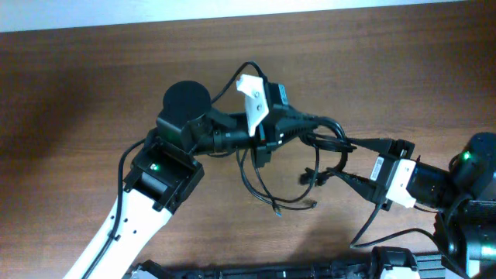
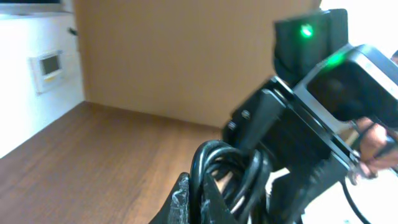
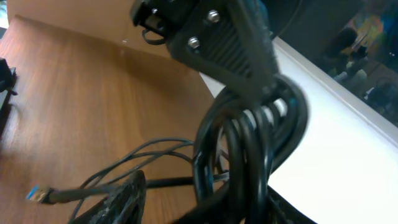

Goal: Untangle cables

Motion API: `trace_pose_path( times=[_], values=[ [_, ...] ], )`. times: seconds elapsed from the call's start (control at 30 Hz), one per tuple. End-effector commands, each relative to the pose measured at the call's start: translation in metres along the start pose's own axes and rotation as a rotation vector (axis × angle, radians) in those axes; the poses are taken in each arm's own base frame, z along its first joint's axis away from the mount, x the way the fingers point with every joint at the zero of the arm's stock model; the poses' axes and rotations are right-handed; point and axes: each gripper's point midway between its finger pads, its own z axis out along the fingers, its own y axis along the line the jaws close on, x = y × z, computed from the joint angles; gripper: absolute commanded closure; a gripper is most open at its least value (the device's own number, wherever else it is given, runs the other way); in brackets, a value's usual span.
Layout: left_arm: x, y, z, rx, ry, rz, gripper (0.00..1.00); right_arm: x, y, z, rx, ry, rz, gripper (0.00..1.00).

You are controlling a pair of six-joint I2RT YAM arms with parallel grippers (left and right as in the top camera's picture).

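Note:
The cables [image 1: 329, 139] form a thick black bundle of loops held up between the two arms at mid table. Thinner strands [image 1: 260, 186] hang from it above the wood and end in small plugs [image 1: 279, 211]. My left gripper [image 1: 308, 124] reaches in from the left and is shut on the bundle. In the left wrist view the left gripper [image 2: 214, 205] pinches the loops [image 2: 217, 168]. My right gripper [image 1: 335, 159] comes from the right and is part open at the same bundle [image 3: 255, 143]. One of its fingers [image 3: 121, 196] shows beside thin strands, the other is hidden.
The brown wooden table [image 1: 93, 77] runs to a pale back edge [image 1: 387, 8]. A black rail [image 1: 271, 271] lies along the front edge. A blue-tipped plug [image 3: 37, 194] hangs above the wood. The right arm's housing [image 2: 323, 81] stands close in front of the left wrist.

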Motion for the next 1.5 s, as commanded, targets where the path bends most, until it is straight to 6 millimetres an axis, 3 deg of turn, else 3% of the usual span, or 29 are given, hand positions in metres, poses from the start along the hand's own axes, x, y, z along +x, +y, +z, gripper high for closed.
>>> trace_pose_path(
  times=[0.0, 0.3, 0.47, 0.57, 0.7, 0.73, 0.77, 0.87, 1.0, 1.07, 1.13, 1.27, 1.47],
  values=[
    [-0.019, 0.036, -0.007, -0.214, -0.076, -0.091, 1.00, -0.009, 0.010, -0.001, -0.039, -0.038, 0.012, 0.50],
    [-0.025, 0.062, -0.015, -0.365, -0.140, -0.214, 1.00, -0.013, 0.018, -0.002, -0.075, -0.065, 0.043, 0.50],
    [-0.032, 0.064, -0.017, -0.381, -0.174, -0.227, 1.00, -0.015, 0.020, -0.002, -0.086, -0.078, 0.046, 0.47],
    [-0.030, 0.063, -0.017, -0.372, -0.165, -0.230, 1.00, -0.008, 0.015, -0.002, -0.055, -0.037, 0.045, 0.46],
    [-0.022, 0.064, -0.016, -0.382, -0.123, -0.187, 1.00, 0.016, -0.004, -0.002, 0.058, 0.102, 0.037, 0.40],
    [-0.018, 0.058, -0.013, -0.346, -0.092, -0.131, 1.00, 0.022, -0.011, -0.004, 0.095, 0.139, 0.025, 0.38],
    [-0.015, 0.039, -0.007, -0.236, -0.055, -0.028, 1.00, 0.023, -0.017, -0.004, 0.120, 0.152, 0.004, 0.28],
    [-0.010, 0.000, -0.002, -0.010, -0.024, 0.094, 1.00, 0.014, -0.029, -0.005, 0.156, 0.129, -0.074, 0.21],
    [-0.009, -0.013, -0.003, 0.068, -0.019, 0.125, 1.00, 0.006, -0.037, -0.005, 0.179, 0.110, -0.128, 0.22],
    [-0.010, -0.013, -0.003, 0.066, -0.022, 0.128, 1.00, 0.006, -0.036, -0.005, 0.174, 0.108, -0.124, 0.34],
    [-0.013, -0.009, -0.003, 0.040, -0.033, 0.139, 1.00, 0.003, -0.026, -0.003, 0.125, 0.073, -0.101, 0.47],
    [-0.017, 0.011, -0.003, -0.076, -0.048, 0.113, 1.00, -0.019, 0.006, -0.002, -0.036, -0.077, -0.057, 0.54],
    [-0.037, 0.026, -0.007, -0.172, -0.129, 0.024, 1.00, -0.020, 0.018, -0.002, -0.088, -0.101, 0.011, 0.54]
  ],
)
